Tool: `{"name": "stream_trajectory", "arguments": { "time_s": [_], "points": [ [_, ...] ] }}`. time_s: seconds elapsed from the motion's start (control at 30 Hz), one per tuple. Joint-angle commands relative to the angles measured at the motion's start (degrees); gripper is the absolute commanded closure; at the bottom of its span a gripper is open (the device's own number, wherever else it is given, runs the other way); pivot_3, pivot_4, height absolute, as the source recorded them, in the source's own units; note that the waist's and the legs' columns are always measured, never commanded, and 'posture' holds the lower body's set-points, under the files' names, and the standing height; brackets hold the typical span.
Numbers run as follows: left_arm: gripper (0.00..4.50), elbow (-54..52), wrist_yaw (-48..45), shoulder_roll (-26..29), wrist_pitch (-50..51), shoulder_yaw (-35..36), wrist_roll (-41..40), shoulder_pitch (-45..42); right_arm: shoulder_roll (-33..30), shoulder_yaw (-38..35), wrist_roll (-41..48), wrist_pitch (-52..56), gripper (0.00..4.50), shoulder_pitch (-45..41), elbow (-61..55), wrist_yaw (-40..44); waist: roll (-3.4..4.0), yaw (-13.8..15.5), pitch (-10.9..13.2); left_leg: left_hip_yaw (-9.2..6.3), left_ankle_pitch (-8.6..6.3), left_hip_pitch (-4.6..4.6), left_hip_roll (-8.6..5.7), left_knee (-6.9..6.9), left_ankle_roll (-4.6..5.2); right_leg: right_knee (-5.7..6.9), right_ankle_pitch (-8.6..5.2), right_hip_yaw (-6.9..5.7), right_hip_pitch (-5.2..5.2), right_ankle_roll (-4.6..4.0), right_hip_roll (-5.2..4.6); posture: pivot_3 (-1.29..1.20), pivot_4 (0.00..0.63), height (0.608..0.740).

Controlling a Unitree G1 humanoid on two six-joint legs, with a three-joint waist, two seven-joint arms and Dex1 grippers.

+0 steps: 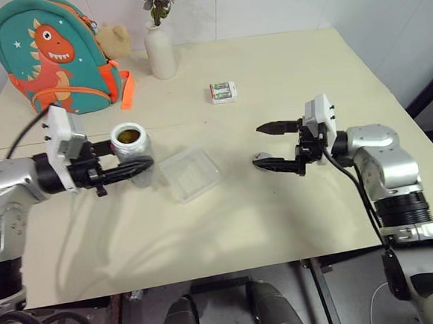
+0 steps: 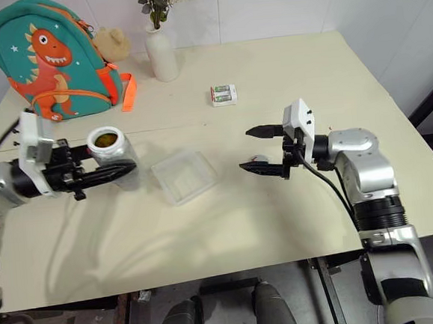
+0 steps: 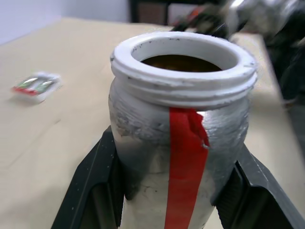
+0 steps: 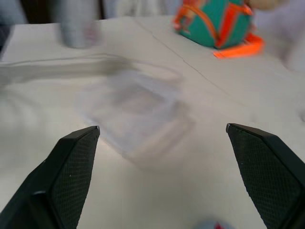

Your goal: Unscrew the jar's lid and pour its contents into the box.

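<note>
Jar [image 1: 131,148] open-mouthed and upright, clamped in left gripper [image 1: 131,169] just left of the box [image 1: 190,174] on the counter [image 1: 281,217]; left arm nearer, so the pour likely tips rightward. Right gripper [image 1: 274,146] wide, empty; lid [image 1: 260,158] beneath it.

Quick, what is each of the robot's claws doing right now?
Left gripper: shut on the jar, whose mouth is open.
Right gripper: open, holding nothing; the lid lies on the table beside its lower finger.
</note>
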Motion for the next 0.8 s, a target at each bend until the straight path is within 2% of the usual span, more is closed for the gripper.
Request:
{"name": "stream_trajectory", "arguments": {
  "time_s": [0.03, 0.17, 0.37, 0.47, 0.7, 0.8],
  "points": [
    [2.52, -0.37, 2.24, 3.34, 0.82, 2.52, 2.10, 0.06, -1.63, 0.21, 2.97, 4.25, 0.03, -1.77, -6.87, 0.90, 0.00, -0.04, 0.00, 0.00, 0.00, -0.01, 0.00, 0.00, 0.00, 0.00, 0.00, 0.00, -0.01, -0.01, 0.00, 0.00, 0.150, 0.740],
    [2.52, -1.53, 8.29, 4.60, 1.99, 0.52, 7.12, 0.56, -1.43, 0.41, 2.57, 5.14, 0.03, -2.05, -8.23, -0.75, -0.01, 0.03, 0.00, 0.00, -0.01, -0.02, 0.00, -0.02, 0.01, -0.01, -0.02, 0.00, -0.02, -0.03, 0.00, 0.00, 0.150, 0.740],
    [2.52, -4.69, 17.37, 0.48, 0.23, -4.39, 14.43, 0.10, -0.77, 0.17, 1.29, 4.33, 0.03, -1.63, -6.39, -3.44, -0.02, 0.35, 0.01, 0.01, -0.02, -0.06, 0.00, -0.02, 0.03, -0.04, -0.02, 0.00, -0.03, -0.03, -0.01, 0.00, 0.150, 0.740],
    [2.52, -4.67, 18.02, 0.19, -5.85, -10.87, 21.63, -2.12, -0.95, -0.20, 2.09, 5.09, 0.03, -0.22, -7.63, -4.14, -0.02, 0.71, 0.01, 0.01, -0.02, -0.07, 0.00, -0.01, 0.03, -0.03, -0.02, 0.00, -0.04, -0.03, -0.01, 0.00, 0.150, 0.740],
    [2.52, -2.61, 21.83, -2.47, -15.56, -16.26, 31.51, -5.74, -0.27, -0.52, 2.62, 5.42, 0.03, 0.92, -7.82, -6.53, -0.02, 1.21, 0.01, 0.06, -0.02, -0.06, 0.00, -0.02, 0.03, -0.01, -0.02, 0.03, -0.07, -0.03, 0.00, 0.00, 0.150, 0.740],
    [2.52, -0.52, 27.51, -3.16, -22.70, -19.41, 41.13, -9.15, -0.01, -0.58, 2.95, 5.68, 0.03, 1.36, -7.96, -7.35, -0.03, 1.54, 0.01, 0.06, -0.02, -0.08, 0.00, 0.03, 0.03, -0.01, -0.01, 0.02, -0.06, -0.02, 0.00, 0.00, 0.150, 0.740]
  ]
}}
